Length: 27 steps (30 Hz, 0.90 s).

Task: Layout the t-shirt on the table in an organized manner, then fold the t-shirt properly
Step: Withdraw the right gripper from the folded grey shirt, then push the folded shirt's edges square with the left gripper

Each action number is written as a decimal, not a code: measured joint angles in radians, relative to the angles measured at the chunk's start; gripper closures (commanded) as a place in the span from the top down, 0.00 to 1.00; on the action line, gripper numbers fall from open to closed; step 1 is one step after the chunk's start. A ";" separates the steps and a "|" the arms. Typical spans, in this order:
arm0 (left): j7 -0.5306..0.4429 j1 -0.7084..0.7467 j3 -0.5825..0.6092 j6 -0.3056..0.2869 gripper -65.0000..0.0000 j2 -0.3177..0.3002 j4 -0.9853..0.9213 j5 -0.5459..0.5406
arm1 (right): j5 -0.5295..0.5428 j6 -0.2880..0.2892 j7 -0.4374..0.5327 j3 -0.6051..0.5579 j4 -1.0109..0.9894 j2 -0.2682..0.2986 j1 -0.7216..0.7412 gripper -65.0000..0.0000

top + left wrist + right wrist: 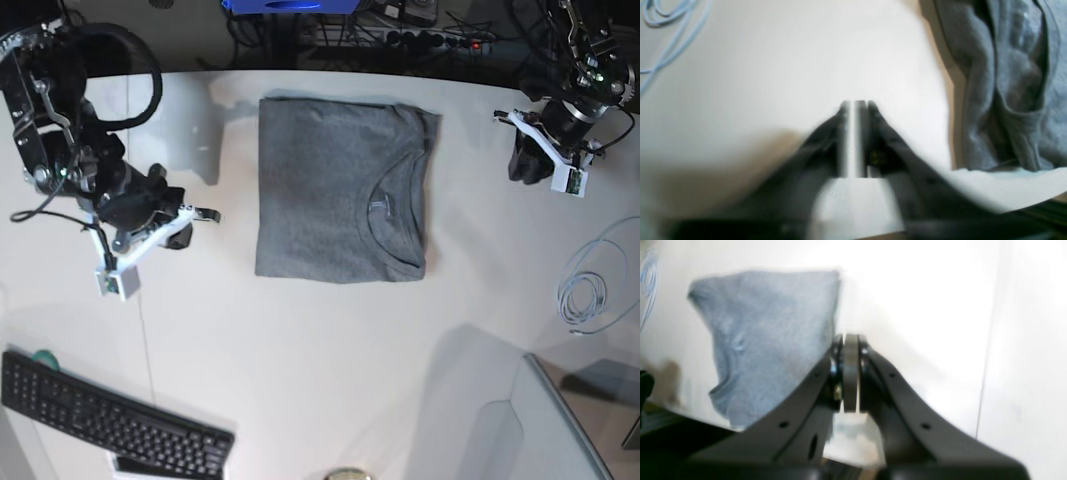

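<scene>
Two claws stand clear of the t-shirt, which lies on the white table between them as a compact grey rectangle, collar and tag showing near its right side in the base view. The right claw has its jaws pressed together on nothing, hovering over bare table just beside the shirt's edge. The left claw is blurred in its wrist view; a pale slit shows between the jaws, but whether they are truly apart I cannot tell, and nothing is held. The shirt hangs at the edge of that view, well off the jaws.

Judging by the tidy folded shape, the folding looks largely done. If another fold is wanted, each claw would need to open, pinch a corner, and carry it across evenly. A keyboard and a coiled cable lie well apart from the shirt.
</scene>
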 measured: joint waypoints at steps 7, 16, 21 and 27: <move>0.082 -0.025 0.001 0.007 0.91 0.000 -0.063 -0.277 | 0.002 0.048 0.061 0.051 -0.010 0.010 -0.092 0.00; 0.085 -0.071 0.117 0.014 0.91 0.008 -0.127 -0.312 | 0.003 0.090 0.060 0.049 -0.010 -0.007 -0.092 0.00; 0.081 -0.100 0.254 0.016 0.91 0.003 -0.135 -0.312 | 0.006 0.090 0.060 0.047 -0.040 -0.008 -0.092 0.00; 0.077 -0.154 0.320 0.015 0.91 0.029 -0.206 -0.312 | 0.006 0.090 0.061 0.047 -0.072 -0.008 -0.091 0.00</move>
